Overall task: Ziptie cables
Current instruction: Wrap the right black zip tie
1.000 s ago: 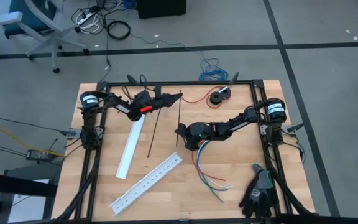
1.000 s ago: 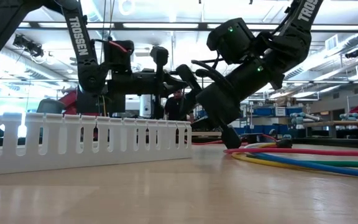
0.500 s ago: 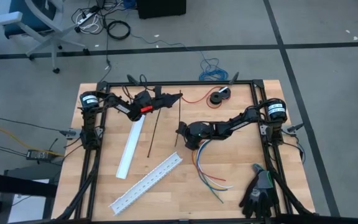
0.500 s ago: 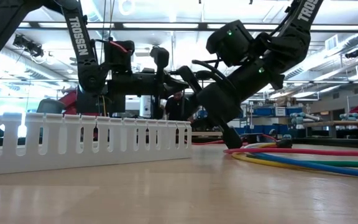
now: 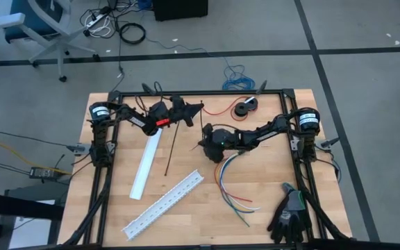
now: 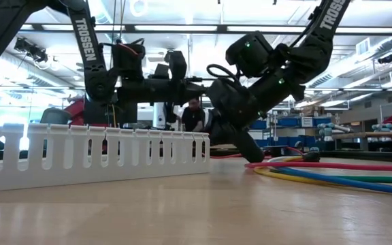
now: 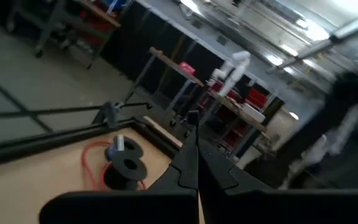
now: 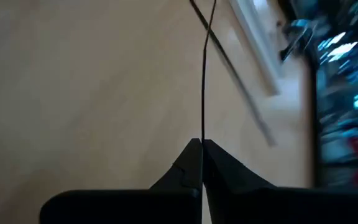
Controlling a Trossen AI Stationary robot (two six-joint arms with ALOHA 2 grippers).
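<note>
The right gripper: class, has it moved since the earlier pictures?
Yes. The right gripper has shifted toward the table's far edge, away from the white slotted rail, and is shut on a thin black strip.

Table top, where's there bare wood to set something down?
Free: between the white bar and the left rail, and between the cables and the right rail above the black glove. Crowded: the middle, around the right gripper, black strips and slotted duct.

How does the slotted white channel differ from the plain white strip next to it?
The slotted channel has rows of holes; the plain strip is smooth. The channel looks longer and wider than the strip. Both are white, straight and lying flat.
</note>
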